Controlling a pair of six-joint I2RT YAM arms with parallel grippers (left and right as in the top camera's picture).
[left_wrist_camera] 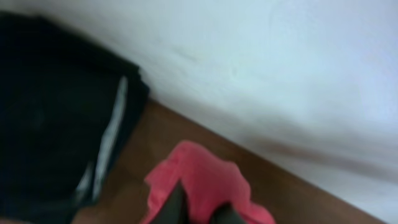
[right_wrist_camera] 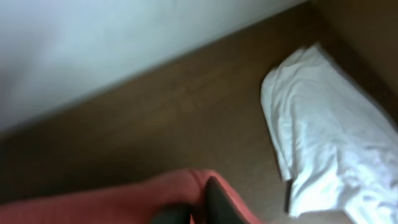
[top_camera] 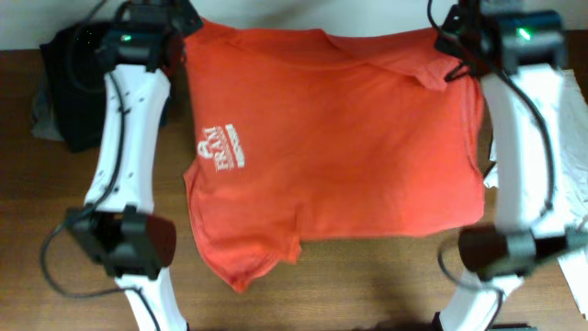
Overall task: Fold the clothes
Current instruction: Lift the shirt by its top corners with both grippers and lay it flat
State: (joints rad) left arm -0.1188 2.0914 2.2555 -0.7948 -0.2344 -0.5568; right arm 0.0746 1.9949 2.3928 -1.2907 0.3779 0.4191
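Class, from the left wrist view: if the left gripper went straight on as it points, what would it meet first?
Past the T-shirt fold it grips, the left gripper would probably reach the white wall, above a strip of table. The black garment pile lies aside. Depth is unclear.

Both wrist views are smeared, the jaws cut off at the bottom edge amid red T-shirt (left_wrist_camera: 208,177). From above, its lettering (top_camera: 219,147) is too small to read.

Overhead view: white print (top_camera: 217,147) on the orange T-shirt (top_camera: 349,138), on the side nearer the table's left edge, turned sideways. Large letters look like "RAM"; the leading character is unclear. The smaller line beside it is too blurred to read.
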